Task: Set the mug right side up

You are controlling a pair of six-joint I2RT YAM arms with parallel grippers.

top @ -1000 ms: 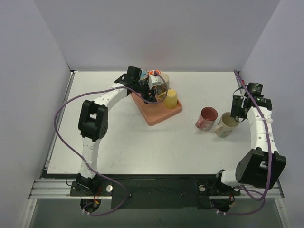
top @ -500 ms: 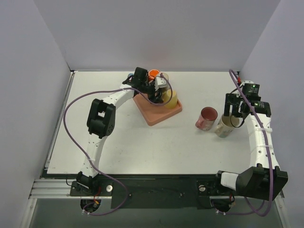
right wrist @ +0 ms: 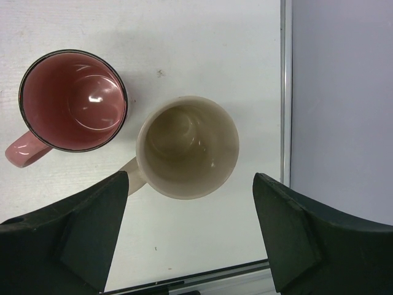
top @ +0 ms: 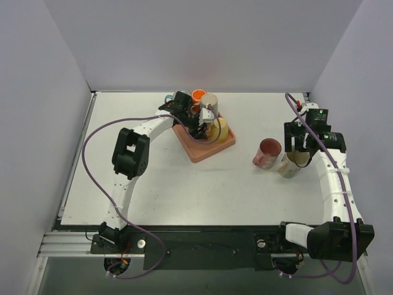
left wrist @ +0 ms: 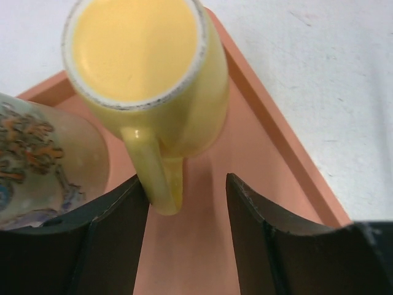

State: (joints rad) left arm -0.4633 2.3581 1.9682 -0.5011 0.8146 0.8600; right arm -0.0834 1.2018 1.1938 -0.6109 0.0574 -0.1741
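A yellow mug (left wrist: 147,74) stands upside down on the salmon tray (left wrist: 270,153), its flat base up and its handle (left wrist: 156,175) pointing at my left gripper (left wrist: 187,206). That gripper is open and low over the tray. The handle's end lies between the jaws, against the left finger (left wrist: 116,221). In the top view the yellow mug (top: 220,129) is at the tray's right side, with the left gripper (top: 205,122) beside it. My right gripper (right wrist: 190,184) is open wide above an upright cream mug (right wrist: 187,147), holding nothing.
A patterned mug (left wrist: 43,160) stands close to the left of the yellow one, with an orange mug (top: 198,95) behind it on the tray (top: 202,149). An upright red mug (right wrist: 73,101) stands beside the cream mug (top: 288,166). The table's right edge (right wrist: 284,123) is near.
My left gripper has moved right along the tray to the yellow mug's handle. My right gripper has swung left to hang over the cream mug.
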